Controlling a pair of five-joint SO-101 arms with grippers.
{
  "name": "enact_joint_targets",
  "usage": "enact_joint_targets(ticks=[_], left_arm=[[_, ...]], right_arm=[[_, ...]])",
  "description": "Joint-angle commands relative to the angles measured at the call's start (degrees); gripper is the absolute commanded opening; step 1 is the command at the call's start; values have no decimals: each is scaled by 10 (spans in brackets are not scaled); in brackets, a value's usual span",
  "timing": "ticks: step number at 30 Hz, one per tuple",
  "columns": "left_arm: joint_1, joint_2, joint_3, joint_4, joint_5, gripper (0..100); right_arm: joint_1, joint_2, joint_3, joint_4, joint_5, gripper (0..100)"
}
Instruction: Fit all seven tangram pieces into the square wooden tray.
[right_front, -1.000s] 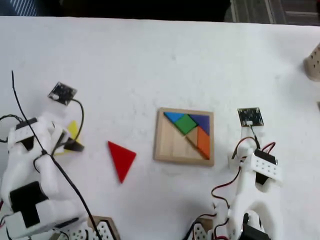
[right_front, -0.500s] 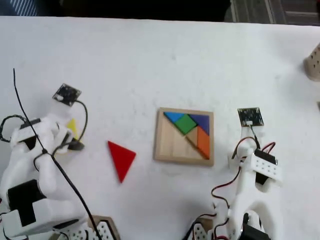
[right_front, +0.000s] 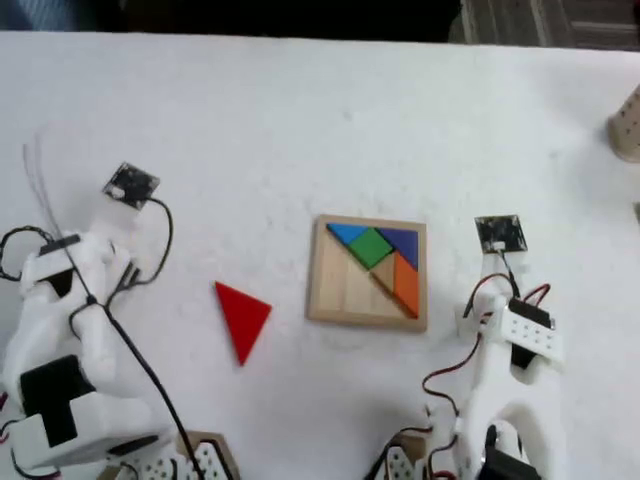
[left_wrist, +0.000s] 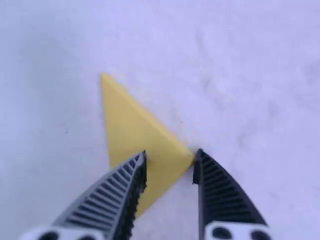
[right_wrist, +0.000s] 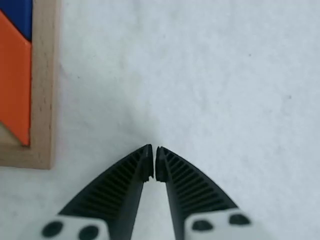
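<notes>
white surface (right_front: 300, 120) spreads across the whole high view, with the two white arms at its near edge. the left arm (right_front: 60, 330) bulks at the near left corner, cables looping off it; the right arm (right_front: 515, 350) stands at the near right, just beside the tray. the square wooden tray (right_front: 345, 295) lies flat near the middle. its far and right parts are filled, and its near-left part shows bare wood. the red triangle (right_front: 242, 315) lies loose on the surface between the left arm and the tray, apart from both. the yellow triangle (left_wrist: 132, 125) lies flat on the surface under the left arm's wrist. inside the tray, the orange piece (right_front: 407, 280) sits along the right wall, the dark blue triangle (right_front: 403, 243) in the far right corner, the light blue triangle (right_front: 347, 234) in the far left corner, and the green square (right_front: 372, 247) between them. the left gripper (left_wrist: 169, 160) is parted narrowly, one corner of the yellow triangle showing between its fingertips. the right gripper (right_wrist: 153, 162) is closed, tips meeting over bare surface just outside the tray's rim.
</notes>
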Motion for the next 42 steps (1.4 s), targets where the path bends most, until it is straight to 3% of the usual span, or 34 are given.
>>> enact_joint_targets(ticks=[1,11,14,27,30,35,42], left_arm=[[-17,7,-5,-1,6,146],[-24,7,-194,228,11,146],[-38,10,-232,254,11,146],[-80,8,-236,258,11,148],[-77,13,-234,255,21,204],[-76,14,-206,229,115,377],[-52,14,-159,171,142,391]], right_arm=[[-4,-22,-4,7,6,19],[-4,-22,-4,7,6,19],[-4,-22,-4,7,6,19],[-4,-22,-4,7,6,19],[-4,-22,-4,7,6,19],[-10,-22,-3,7,6,19],[-12,-22,-3,7,5,19]])
